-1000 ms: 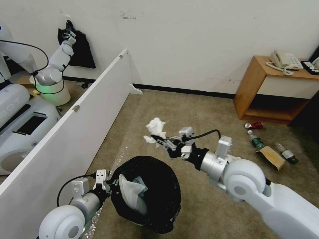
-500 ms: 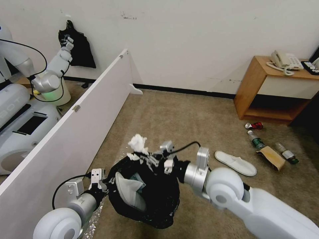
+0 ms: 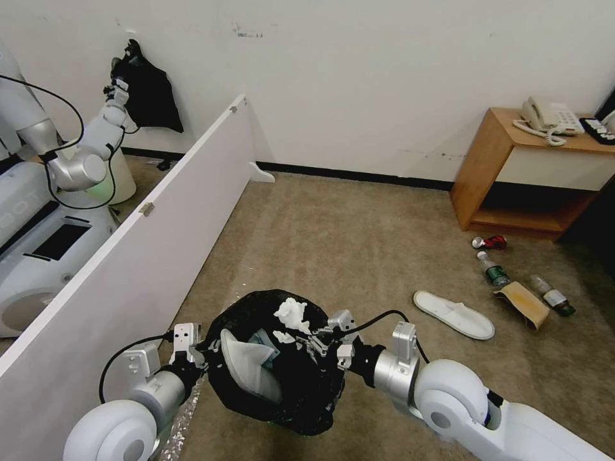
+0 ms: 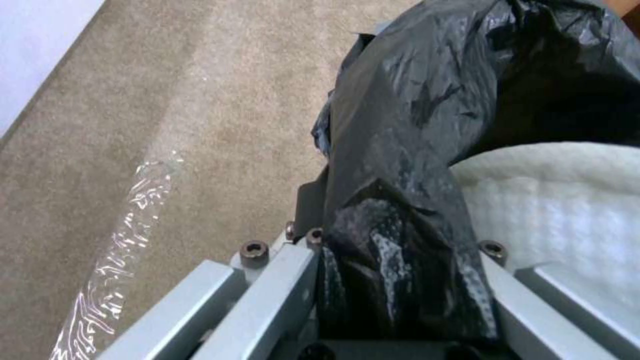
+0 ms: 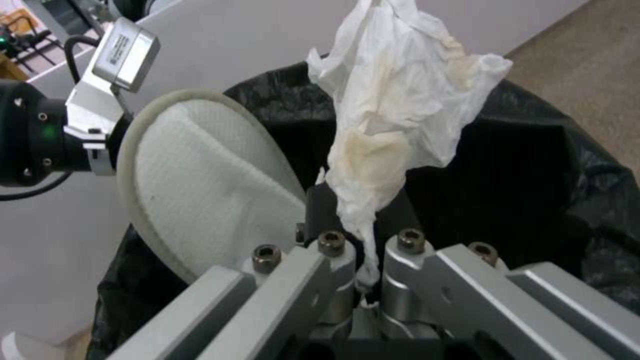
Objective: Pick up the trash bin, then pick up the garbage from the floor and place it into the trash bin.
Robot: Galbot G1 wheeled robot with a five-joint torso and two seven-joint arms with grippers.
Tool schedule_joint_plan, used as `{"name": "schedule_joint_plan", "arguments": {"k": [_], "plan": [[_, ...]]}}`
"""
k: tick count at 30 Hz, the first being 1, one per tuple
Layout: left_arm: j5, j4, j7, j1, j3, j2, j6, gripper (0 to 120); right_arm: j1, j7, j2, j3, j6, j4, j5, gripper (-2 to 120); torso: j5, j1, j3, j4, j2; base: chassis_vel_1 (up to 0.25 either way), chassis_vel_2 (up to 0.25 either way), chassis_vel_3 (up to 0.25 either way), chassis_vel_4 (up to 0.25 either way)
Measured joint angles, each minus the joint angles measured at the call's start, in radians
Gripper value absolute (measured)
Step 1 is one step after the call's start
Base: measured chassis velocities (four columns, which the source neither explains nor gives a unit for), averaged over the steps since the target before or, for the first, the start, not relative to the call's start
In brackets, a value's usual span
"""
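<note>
Tissue wad (image 5: pixel 393 105) is sticking up from the right gripper (image 5: pixel 363 240), pinched tight, over the trash bin (image 3: pixel 301 397) the left gripper (image 4: pixel 393 260) is clamping.

the trash bin (image 3: pixel 282 378) is round, with a shiny black bag over it. it tips a bit. a white slipper (image 3: pixel 246 371) leans inside at 9 o'clock. a crumpled white tissue (image 3: pixel 291 314) hangs over its mouth. another slipper (image 3: pixel 453 314), a brown paper bag (image 3: pixel 522 302), bottles (image 3: pixel 493 272) and a red can (image 3: pixel 490 242) lie on the floor at 2 o'clock.
</note>
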Motion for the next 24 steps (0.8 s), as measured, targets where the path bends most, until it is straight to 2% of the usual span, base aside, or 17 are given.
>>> {"name": "schedule_joint_plan", "arguments": {"k": [6, 9, 11, 14, 16, 20, 22, 23, 24], "plan": [[0.006, 0.000, 0.000, 0.001, 0.000, -0.006, -0.001, 4, 0.004, -0.006, 0.006, -0.004, 0.001, -0.006, -0.007, 0, 0.0000, 0.000, 0.000, 0.0000, 0.000, 0.000, 0.000, 0.000, 0.000], [0.008, 0.000, 0.001, 0.002, -0.001, -0.009, -0.001, 4, 0.007, -0.008, 0.010, -0.012, 0.002, -0.010, -0.012, 4, 0.0000, 0.000, 0.000, 0.0000, 0.000, 0.000, 0.000, 0.000, 0.000], [0.009, 0.000, 0.001, 0.000, -0.003, -0.011, -0.001, 4, 0.008, -0.014, 0.015, -0.018, 0.002, -0.013, -0.020, 14, -0.0001, 0.000, 0.000, 0.0000, 0.000, 0.000, 0.000, 0.000, 0.000], [0.010, -0.001, 0.001, -0.001, -0.005, -0.012, -0.001, 4, 0.009, -0.019, 0.017, -0.023, 0.002, -0.016, -0.026, 20, -0.0001, 0.000, 0.000, 0.0000, 0.000, 0.000, 0.000, 0.000, 0.000], [0.013, -0.003, 0.002, -0.001, -0.007, -0.017, -0.002, 4, 0.010, -0.028, 0.022, -0.032, 0.002, -0.023, -0.035, 32, -0.0001, 0.000, 0.000, 0.0000, 0.000, 0.000, 0.000, 0.000, 0.000], [0.022, -0.004, 0.004, 0.003, -0.007, -0.026, -0.002, 4, 0.011, -0.029, 0.029, -0.039, 0.002, -0.026, -0.036, 41, -0.0001, 0.000, 0.000, 0.0000, 0.000, 0.000, 0.000, 0.000, 0.000], [0.033, -0.007, 0.007, 0.006, -0.006, -0.037, -0.002, 4, 0.014, -0.029, 0.033, -0.043, 0.003, -0.034, -0.035, 54, -0.0001, 0.000, 0.000, 0.0001, 0.000, 0.000, 0.000, 0.000, 0.000], [0.033, -0.007, 0.007, 0.006, -0.006, -0.037, -0.002, 4, 0.014, -0.029, 0.033, -0.043, 0.003, -0.034, -0.035, 54, -0.0001, 0.000, 0.000, 0.0001, 0.000, 0.000, 0.000, 0.000, 0.000], [0.036, -0.009, 0.008, 0.007, -0.005, -0.043, -0.002, 4, 0.014, -0.029, 0.033, -0.043, 0.003, -0.037, -0.037, 62, -0.0001, 0.000, 0.000, 0.0001, 0.000, 0.000, 0.000, 0.000, 0.000]]}}
